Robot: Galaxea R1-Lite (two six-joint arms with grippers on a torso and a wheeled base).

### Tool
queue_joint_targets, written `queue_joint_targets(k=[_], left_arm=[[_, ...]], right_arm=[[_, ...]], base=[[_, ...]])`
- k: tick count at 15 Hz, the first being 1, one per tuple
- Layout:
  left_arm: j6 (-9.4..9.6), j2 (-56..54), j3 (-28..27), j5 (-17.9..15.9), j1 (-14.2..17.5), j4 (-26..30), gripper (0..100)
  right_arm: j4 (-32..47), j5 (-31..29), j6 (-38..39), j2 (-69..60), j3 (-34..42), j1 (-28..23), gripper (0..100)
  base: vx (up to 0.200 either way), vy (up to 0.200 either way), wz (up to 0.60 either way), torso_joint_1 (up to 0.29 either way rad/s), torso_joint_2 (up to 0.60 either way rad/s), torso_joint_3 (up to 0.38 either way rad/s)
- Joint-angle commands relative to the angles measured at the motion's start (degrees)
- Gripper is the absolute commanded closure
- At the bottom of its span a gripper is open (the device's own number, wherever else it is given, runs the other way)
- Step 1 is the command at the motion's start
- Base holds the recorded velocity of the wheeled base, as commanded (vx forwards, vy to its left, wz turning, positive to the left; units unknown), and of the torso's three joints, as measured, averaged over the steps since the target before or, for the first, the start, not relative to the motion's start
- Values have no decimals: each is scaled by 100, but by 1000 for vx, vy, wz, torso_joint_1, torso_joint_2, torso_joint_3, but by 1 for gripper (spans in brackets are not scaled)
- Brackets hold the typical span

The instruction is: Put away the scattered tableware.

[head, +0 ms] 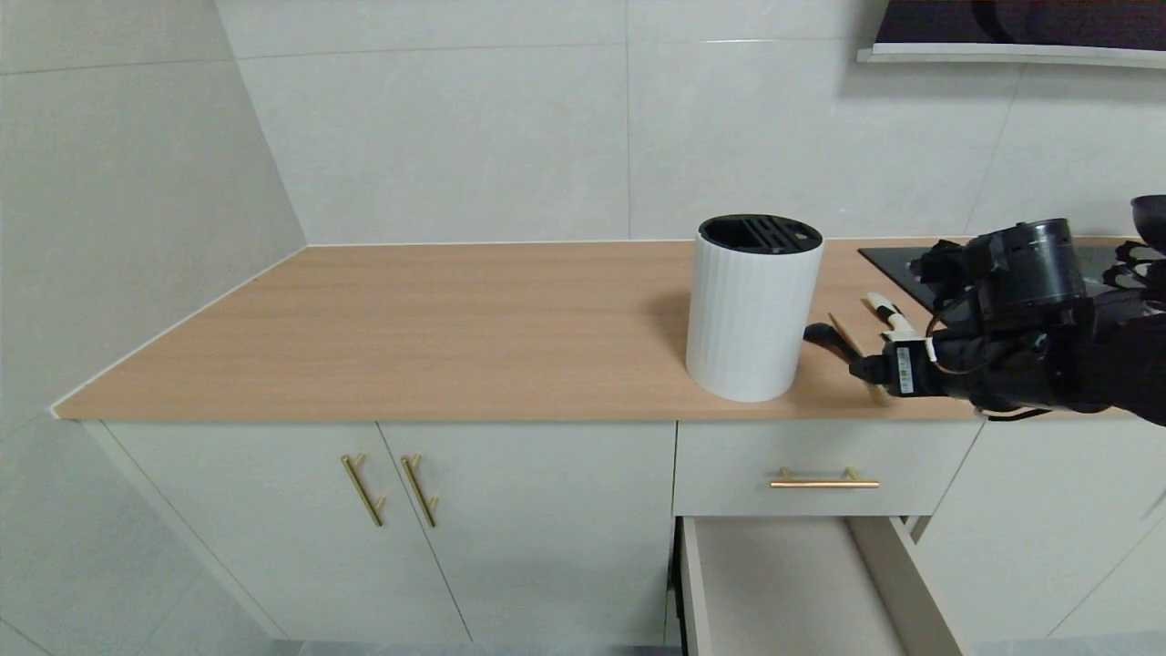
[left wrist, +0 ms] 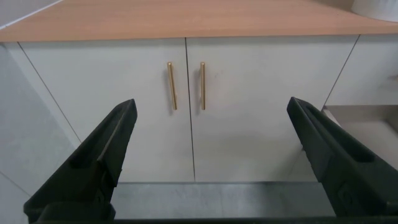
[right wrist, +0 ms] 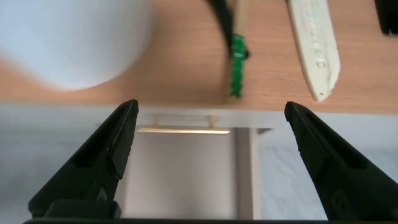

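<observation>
- Now at the front edge of the worktop, the right gripper hangs with its fingers spread wide and nothing between them.
- Just beyond those fingers the scattered pieces lie flat on the wood. They are a wooden chopstick with a green band, a white knife and a black utensil.
- In the head view, the chopstick lies between the black utensil and the knife. The utensil's dark end sits just beside the base of the white holder.
- Ribbed and round, the holder stands upright on the worktop to the left of the pieces. Its black slotted top faces up, and what the slots contain cannot be told.
- Below the holder is a shut drawer with a gold handle. Under that an open drawer shows its pale floor.
- Lower down, the left gripper faces the cabinet doors, its fingers wide apart and holding nothing.
- A black hob is set into the worktop behind the knife.
</observation>
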Motion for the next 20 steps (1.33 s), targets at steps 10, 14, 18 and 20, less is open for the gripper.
queue_joint_targets(k=[10,14,18,20], left_arm=[[-1,0,1,-2,0,-1,0],[-1,0,1,-2,0,-1,0],[-1,0,1,-2,0,-1,0],[-1,0,1,-2,0,-1,0]], right_arm=[[-793,-39,158,1264,-274,-484,0],[-828,-30,219,1325,-353,-563,0],[-828,-30,395,1413,-459,-563,0],[-828,-30,395,1457,-459,-563,0]], base=[[0,0,0,0,0,0],[0,0,0,0,0,0],[0,0,0,0,0,0],[0,0,0,0,0,0]])
